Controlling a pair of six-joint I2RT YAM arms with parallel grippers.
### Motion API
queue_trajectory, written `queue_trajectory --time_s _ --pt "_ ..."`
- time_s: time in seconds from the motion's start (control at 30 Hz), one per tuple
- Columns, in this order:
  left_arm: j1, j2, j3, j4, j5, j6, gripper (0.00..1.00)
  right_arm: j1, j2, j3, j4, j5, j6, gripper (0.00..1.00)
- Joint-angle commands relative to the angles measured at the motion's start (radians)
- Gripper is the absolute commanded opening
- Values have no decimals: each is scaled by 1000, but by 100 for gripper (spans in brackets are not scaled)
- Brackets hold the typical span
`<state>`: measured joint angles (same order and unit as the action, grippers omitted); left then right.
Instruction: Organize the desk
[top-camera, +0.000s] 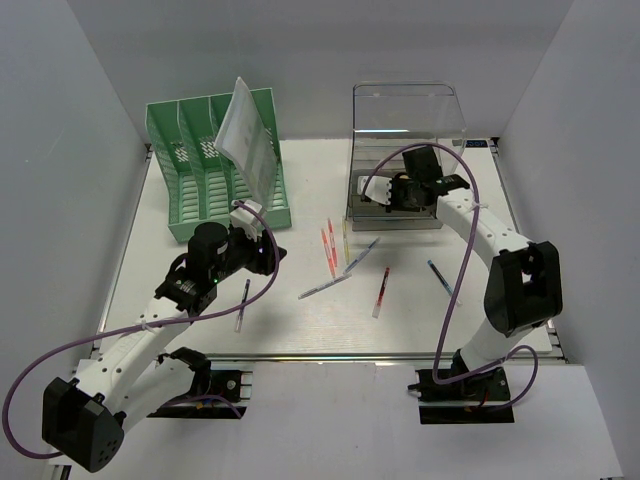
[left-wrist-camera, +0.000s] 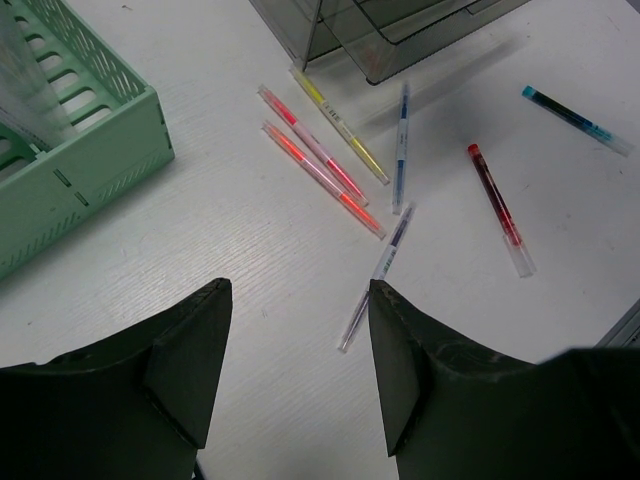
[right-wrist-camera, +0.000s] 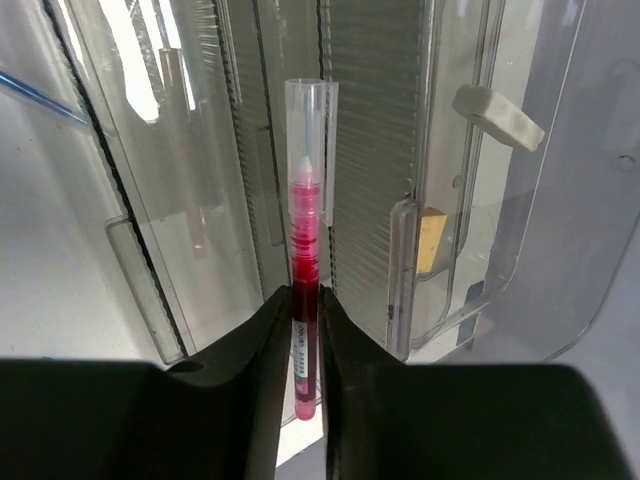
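At about 10 o'clock on the tabletop stands the green file rack, with a sheaf of paper leaning out of one slot. Just off its 5 o'clock corner the left arm hangs high. Its wrist view shows the left jaws spread wide with nothing between them, facing the loose pens, probably lined up to take one. A dark pen lies apart from the others, close beside that arm.

Seen from above, the rest are scattered mid-tabletop. A pink pen and an orange pen lie side by side, with a yellow pen and a blue pen nearer the box. A purple pen lies toward 6 o'clock of them, a red pen toward 4 o'clock, and a teal pen well off at 3 o'clock.

At 1 o'clock stands the clear drawer box, one drawer seemingly pulled out toward the arms. The right arm reaches over it, the right jaws pinched narrow on a magenta pen. They grip it low on the barrel, capped end pointing to 12 o'clock in the wrist view, in line with the box's ribbed walls. I judge it is held lengthwise so that it can slip into a narrow compartment. With most pens loose, the sorting looks far from done
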<state>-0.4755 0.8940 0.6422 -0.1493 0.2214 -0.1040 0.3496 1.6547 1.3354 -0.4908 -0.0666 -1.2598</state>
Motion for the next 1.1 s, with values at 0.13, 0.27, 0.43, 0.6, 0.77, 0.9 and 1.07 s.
queue_trajectory --time_s 0.13,0.27,0.43,0.6,0.77,0.9,1.07 --pt "-5 -10 4 17 15 9 67 5 -1 59 5 22 -27 31" --pt "-5 -10 4 19 16 7 67 5 -27 59 -11 5 6 33" --pt "-5 -3 4 27 30 -5 50 -3 -133 58 -39 -136 245 18" --pt "-5 3 7 34 71 -11 12 -29 -366 -126 118 -102 840 0" --pt "-5 -6 8 31 81 -16 31 -92 -454 -208 -101 -255 870 0" --pt "-5 -40 4 39 78 -25 58 -95 -422 -211 -294 -447 788 33" --pt "-5 -55 8 34 72 -29 61 -60 -325 -226 -391 -510 662 53"
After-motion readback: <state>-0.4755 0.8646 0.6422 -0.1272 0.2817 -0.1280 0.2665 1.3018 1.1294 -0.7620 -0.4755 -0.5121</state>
